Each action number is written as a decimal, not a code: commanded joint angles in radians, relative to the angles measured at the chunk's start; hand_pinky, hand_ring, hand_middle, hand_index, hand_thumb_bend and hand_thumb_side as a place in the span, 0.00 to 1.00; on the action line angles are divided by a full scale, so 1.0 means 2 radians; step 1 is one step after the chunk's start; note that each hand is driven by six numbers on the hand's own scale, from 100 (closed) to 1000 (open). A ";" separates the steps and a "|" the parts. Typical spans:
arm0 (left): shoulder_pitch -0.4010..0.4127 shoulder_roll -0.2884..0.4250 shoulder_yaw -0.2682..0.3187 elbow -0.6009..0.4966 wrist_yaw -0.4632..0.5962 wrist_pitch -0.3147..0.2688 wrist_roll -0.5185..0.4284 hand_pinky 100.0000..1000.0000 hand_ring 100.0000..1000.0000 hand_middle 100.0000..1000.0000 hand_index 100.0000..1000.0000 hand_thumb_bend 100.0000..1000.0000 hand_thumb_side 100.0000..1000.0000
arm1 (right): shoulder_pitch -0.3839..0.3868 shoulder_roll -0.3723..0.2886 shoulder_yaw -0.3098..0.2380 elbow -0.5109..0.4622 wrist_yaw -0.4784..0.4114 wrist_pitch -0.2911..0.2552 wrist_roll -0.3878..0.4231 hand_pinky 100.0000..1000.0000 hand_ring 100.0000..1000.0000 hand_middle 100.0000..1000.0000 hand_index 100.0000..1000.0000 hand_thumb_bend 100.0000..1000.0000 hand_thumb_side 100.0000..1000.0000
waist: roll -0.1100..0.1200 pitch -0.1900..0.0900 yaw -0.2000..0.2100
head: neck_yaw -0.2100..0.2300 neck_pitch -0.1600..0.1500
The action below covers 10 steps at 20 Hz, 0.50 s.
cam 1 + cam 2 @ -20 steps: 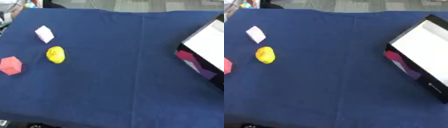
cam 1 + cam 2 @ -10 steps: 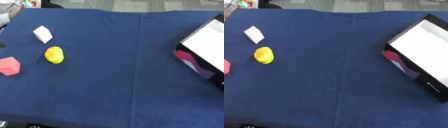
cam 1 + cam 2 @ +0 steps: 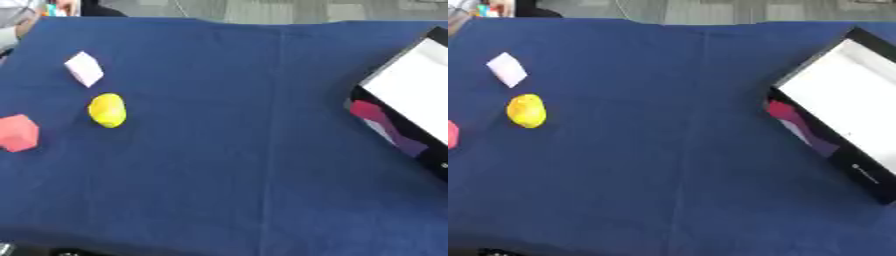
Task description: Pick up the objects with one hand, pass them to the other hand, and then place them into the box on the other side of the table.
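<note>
Three small objects lie at the left of the blue tablecloth [image 3: 236,150]: a white-pink block [image 3: 84,68], a yellow lemon-shaped object [image 3: 108,110] below it, and a red block [image 3: 17,132] near the left edge. At the right side sits a black box [image 3: 843,105] with a white inside, open upward, with a pink and purple pattern on its near wall. Nothing is inside the box that I can see. Neither of my hands appears in either view.
Beyond the table's far edge a grey floor shows, with some coloured items at the far left corner [image 3: 61,7]. A wide stretch of blue cloth lies between the objects and the box.
The whole picture has shifted slightly, so the camera has moved. The objects and the box have not moved on the cloth.
</note>
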 commanded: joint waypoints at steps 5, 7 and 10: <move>-0.016 0.006 -0.008 0.030 -0.054 -0.025 -0.057 0.85 0.82 0.74 0.77 0.82 0.03 | 0.000 -0.015 0.000 -0.010 0.004 0.001 0.004 0.96 1.00 1.00 1.00 0.00 0.49 | -0.006 -0.011 -0.003 | -0.005 0.003; -0.020 0.002 -0.013 0.035 -0.062 -0.031 -0.073 0.85 0.82 0.74 0.76 0.82 0.03 | -0.001 -0.014 0.002 -0.010 0.005 0.001 0.005 0.96 1.00 1.00 1.00 0.00 0.49 | -0.007 -0.010 -0.003 | -0.005 0.003; -0.026 -0.004 -0.019 0.040 -0.073 -0.037 -0.098 0.85 0.82 0.74 0.76 0.82 0.03 | -0.002 -0.014 0.003 -0.010 0.005 0.002 0.007 0.96 1.00 1.00 1.00 0.00 0.49 | -0.007 -0.010 -0.003 | -0.004 0.003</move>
